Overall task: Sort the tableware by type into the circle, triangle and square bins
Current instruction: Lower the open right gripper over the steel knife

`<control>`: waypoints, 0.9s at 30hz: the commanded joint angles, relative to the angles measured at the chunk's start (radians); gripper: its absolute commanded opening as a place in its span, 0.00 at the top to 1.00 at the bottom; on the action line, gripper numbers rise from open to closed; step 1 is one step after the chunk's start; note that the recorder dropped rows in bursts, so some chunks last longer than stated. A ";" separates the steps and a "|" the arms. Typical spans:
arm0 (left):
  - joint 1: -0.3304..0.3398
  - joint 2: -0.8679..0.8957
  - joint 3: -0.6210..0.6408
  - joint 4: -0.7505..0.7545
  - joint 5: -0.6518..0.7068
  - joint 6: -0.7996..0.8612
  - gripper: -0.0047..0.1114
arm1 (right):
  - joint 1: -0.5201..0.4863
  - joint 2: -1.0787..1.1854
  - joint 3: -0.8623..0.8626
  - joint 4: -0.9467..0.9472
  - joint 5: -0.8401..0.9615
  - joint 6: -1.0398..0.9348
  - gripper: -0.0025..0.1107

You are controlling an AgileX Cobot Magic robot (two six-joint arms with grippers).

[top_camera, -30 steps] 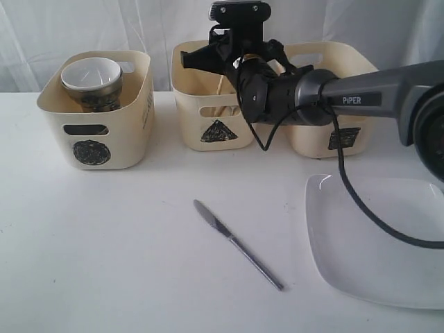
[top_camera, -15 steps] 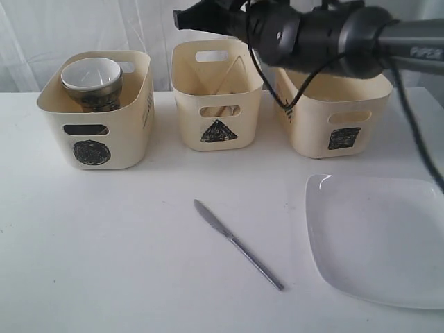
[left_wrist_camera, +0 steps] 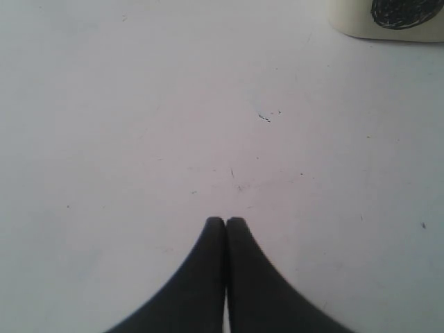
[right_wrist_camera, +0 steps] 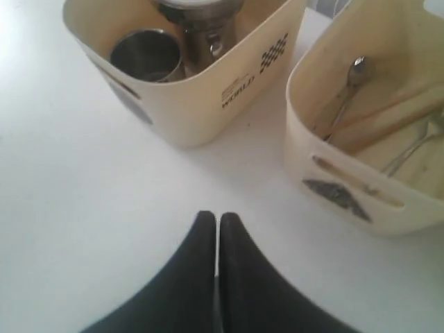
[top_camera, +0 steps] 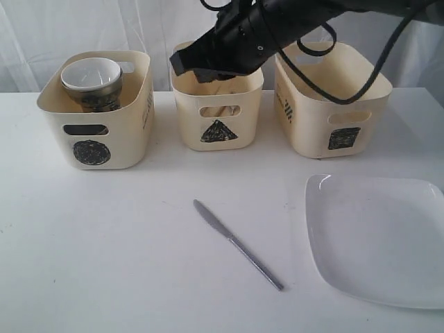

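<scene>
We record three cream tubs: the circle bin (top_camera: 125, 118), the triangle bin (top_camera: 187, 118) and the square bin (top_camera: 312, 132). Each front bears a black scribbled mark. We note a black chequered print (top_camera: 288, 109) on the square bin's side. The knife (top_camera: 238, 244) is silver-grey, and the plate (top_camera: 378, 239) and tabletop (top_camera: 104, 236) are white. The left claw (left_wrist_camera: 226, 223) and right claw (right_wrist_camera: 209, 220) are black.

— How do the bins stand?
— In a row at the back of the tabletop (top_camera: 104, 243): circle bin (top_camera: 95, 111) left, triangle bin (top_camera: 217, 114) middle, square bin (top_camera: 333, 104) right.
— And in front?
— The knife (top_camera: 238, 244) lies before the triangle bin, the plate (top_camera: 378, 239) to its right.
— Inside?
— A bowl (top_camera: 91, 75) in the circle bin, a spoon (right_wrist_camera: 345, 90) in the triangle bin.
</scene>
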 commanded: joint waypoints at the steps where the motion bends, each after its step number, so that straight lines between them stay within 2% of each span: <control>1: -0.007 -0.005 0.006 -0.006 0.028 -0.002 0.96 | -0.001 -0.041 0.055 -0.037 0.201 0.153 0.98; 5: -0.007 -0.005 0.006 -0.006 0.028 -0.002 0.96 | 0.046 -0.043 0.204 -0.085 0.294 0.277 0.98; 8: -0.007 -0.005 0.006 -0.006 0.028 -0.002 0.96 | 0.121 -0.043 0.346 -0.165 0.258 0.370 0.98; 10: -0.007 -0.005 0.006 -0.006 0.028 -0.002 0.96 | 0.179 -0.043 0.414 -0.283 0.236 0.452 0.98; 12: -0.007 -0.005 0.006 -0.006 0.028 -0.002 0.96 | 0.228 -0.043 0.442 -0.390 0.244 0.541 0.98; 16: -0.012 -0.005 0.006 -0.006 0.028 -0.002 0.96 | 0.268 -0.043 0.444 -0.425 0.227 0.563 0.98; 21: -0.012 -0.005 0.006 -0.006 0.028 -0.002 0.96 | 0.268 -0.021 0.444 -0.443 0.026 0.561 0.97; 23: -0.012 -0.005 0.006 -0.006 0.028 -0.002 0.96 | 0.268 -0.003 0.444 -0.424 -0.060 0.561 0.92; 25: -0.012 -0.005 0.006 -0.006 0.028 -0.002 0.96 | 0.268 0.025 0.444 -0.420 -0.137 0.550 0.81; 27: -0.012 -0.005 0.006 -0.006 0.028 -0.002 0.96 | 0.268 0.065 0.444 -0.475 -0.114 0.511 0.64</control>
